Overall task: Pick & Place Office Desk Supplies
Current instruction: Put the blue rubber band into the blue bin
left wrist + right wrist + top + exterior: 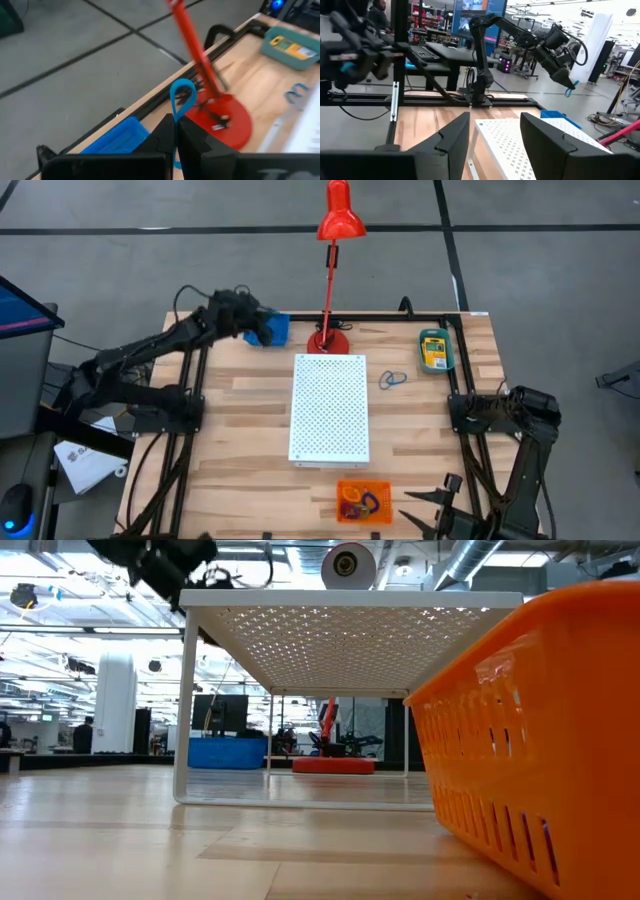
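One thin blue loop (183, 98), pinched at its lower end by the left gripper's (175, 131) closed fingers above the blue tray (116, 140) beside the red lamp base (220, 120), looks light and floppy, while the right gripper (495, 135) waits open.

Robotics lab – open hall, ceiling ducts (480, 565), monitors (480, 12), another robot arm rig (485, 55) beyond table
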Tool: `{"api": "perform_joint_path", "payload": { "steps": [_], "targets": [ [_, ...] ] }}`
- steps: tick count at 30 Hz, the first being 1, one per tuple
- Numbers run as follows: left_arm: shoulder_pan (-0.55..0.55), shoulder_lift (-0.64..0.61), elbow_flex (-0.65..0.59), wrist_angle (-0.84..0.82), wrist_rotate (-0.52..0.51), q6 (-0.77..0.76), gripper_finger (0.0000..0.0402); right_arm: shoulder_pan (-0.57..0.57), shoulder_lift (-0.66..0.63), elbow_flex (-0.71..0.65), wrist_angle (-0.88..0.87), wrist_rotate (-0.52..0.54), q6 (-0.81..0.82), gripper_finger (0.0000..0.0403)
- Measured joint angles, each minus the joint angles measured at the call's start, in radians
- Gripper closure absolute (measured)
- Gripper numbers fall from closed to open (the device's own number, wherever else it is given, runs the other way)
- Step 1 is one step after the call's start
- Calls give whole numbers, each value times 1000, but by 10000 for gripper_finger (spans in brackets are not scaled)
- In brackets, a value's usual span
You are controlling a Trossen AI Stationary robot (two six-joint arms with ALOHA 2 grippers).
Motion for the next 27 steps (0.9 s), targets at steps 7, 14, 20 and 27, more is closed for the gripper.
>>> {"api": "perform_joint_path", "payload": {
  "steps": [7,14,20,27],
  "targets": [
    [122,179,0,114,107,55,401,-25,0,0,-187,-38,202,232],
    [181,375,0,207,112,77,401,-63,0,0,-226,-107,232,232],
    [214,462,0,218,120,102,401,-70,2,-28,-240,-108,258,232],
    [220,468,0,215,103,103,368,-77,2,-47,-321,-121,377,232]
  ]
}}
